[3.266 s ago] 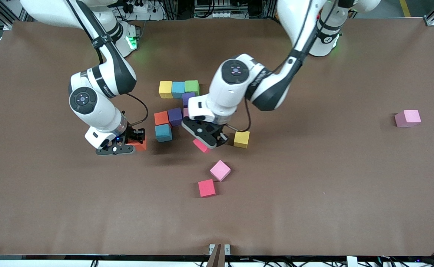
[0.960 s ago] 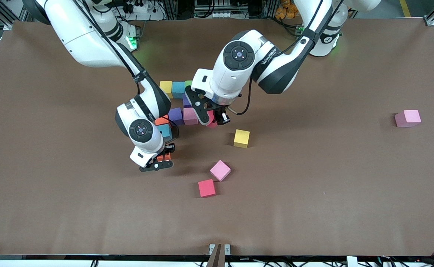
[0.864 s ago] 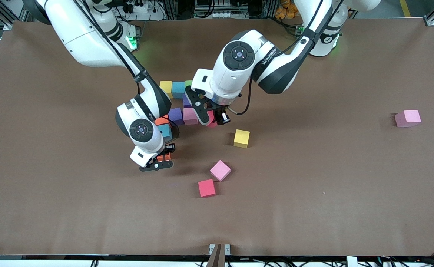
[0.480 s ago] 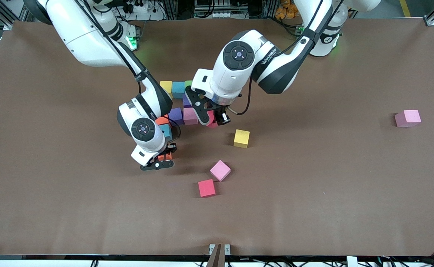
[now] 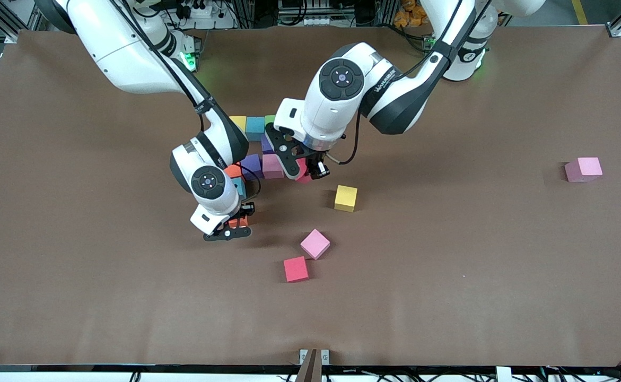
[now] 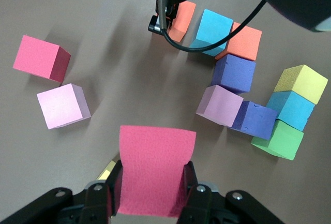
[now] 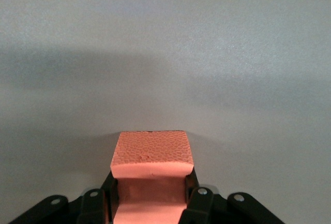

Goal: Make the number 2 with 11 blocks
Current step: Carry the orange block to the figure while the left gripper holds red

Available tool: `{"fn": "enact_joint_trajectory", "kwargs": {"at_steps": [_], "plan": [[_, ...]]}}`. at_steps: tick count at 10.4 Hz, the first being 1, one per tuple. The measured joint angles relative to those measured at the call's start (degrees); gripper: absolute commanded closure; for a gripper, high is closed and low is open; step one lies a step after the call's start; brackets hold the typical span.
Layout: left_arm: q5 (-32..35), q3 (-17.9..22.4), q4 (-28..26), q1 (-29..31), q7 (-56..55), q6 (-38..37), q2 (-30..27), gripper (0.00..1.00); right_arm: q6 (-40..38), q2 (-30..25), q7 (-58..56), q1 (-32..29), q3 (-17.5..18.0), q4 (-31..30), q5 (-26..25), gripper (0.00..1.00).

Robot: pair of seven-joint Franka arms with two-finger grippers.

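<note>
Front view: right gripper clenched on an orange block, low over the counter, just nearer the camera than the blue block of the unfinished number 2. Left gripper clenched on a red block beside the pink block.

Left wrist view: red block gripped, with the number's blocks lying below.

Right wrist view: orange block gripped over bare counter.

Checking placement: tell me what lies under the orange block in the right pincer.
Beneath the orange block, which the right pincer holds, only bare brown table shows. The spot directly under the block is hidden.
</note>
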Motion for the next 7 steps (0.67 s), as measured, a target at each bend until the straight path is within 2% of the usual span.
{"fn": "enact_joint_trajectory", "kwargs": {"at_steps": [7], "plan": [[0.0, 0.0, 0.0, 0.0, 0.0, -0.7, 0.0, 0.97, 2.4, -1.5, 0.1, 0.0, 0.1, -3.0, 0.0, 1.00]]}}
